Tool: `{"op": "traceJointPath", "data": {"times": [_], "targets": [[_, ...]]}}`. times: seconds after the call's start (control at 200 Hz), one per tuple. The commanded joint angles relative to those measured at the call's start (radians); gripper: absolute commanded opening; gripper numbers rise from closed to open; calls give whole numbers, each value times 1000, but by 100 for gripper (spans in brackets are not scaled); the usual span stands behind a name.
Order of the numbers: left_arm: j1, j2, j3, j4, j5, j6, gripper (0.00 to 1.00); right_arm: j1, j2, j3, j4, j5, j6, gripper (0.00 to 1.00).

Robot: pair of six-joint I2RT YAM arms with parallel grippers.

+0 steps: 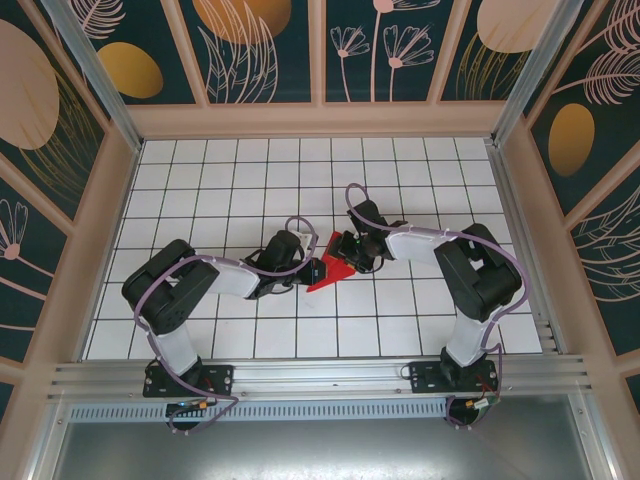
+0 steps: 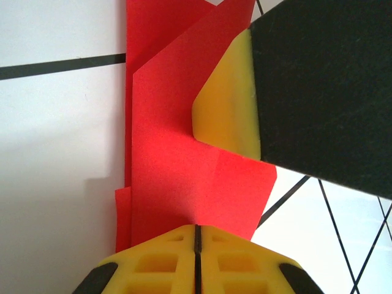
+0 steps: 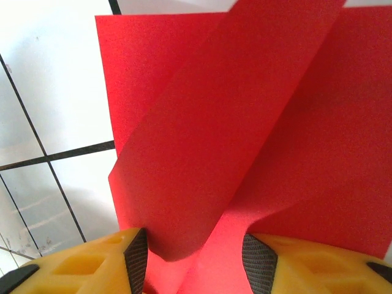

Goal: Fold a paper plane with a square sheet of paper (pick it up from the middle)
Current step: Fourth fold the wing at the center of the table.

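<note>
Mid-table, top view. Both arms reached inward and met over the square sheet of paper, which lay on the white gridded table between the two wrists, well clear of the walls.

Left gripper: fingers pressed together with only a thin seam between them. The near edge of the red paper ran into that seam, so it appeared to be nipped there, though the contact itself was too close to the lens to be sure.

Right gripper: fingers parted. A curled flap of the paper stood up in the gap between them, unclamped. From the left wrist, one yellow pad of this gripper lay on top of the sheet.

State of the paper: no longer a flat square. At least two layers overlapped, with long diagonal edges and one flap lifted off the rest. From above the outline was a rough wedge, broad at one end.

Judgement on progress: partway, early to middle. Some diagonal folds were in. The raised flap needed pressing flat and creasing. The body was too wide and uneven to count as a slim dart, so further narrowing folds and a final flattening remained.
</note>
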Motion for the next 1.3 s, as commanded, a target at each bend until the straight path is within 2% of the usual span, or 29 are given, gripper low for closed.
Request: {"op": "traceJointPath", "data": {"times": [0.0, 0.445, 0.631, 0.901, 0.996, 1.151, 1.291], "targets": [[-1, 22, 14, -28, -12, 9, 10, 16, 225, -102, -162, 144, 5, 52], [-1, 53, 21, -140, -28, 13, 4, 17, 185, -99, -143, 105, 3, 51], [-1, 71, 15, -172, -25, 28, 0, 1, 29, -49, -149, 79, -34, 51], [-1, 86, 10, -171, -13, 48, 0, -38, -217, 29, -71, 42, -130, 51], [-1, 86, 10, -169, -6, 57, 0, -35, -228, 7, -10, -4, -141, 44], [-1, 88, 10, -171, -3, 70, 0, -12, -164, 5, 84, -83, -142, 18], [-2, 90, 10, -170, 0, 70, 0, 16, -82, 49, 102, -107, -146, 10]]}}
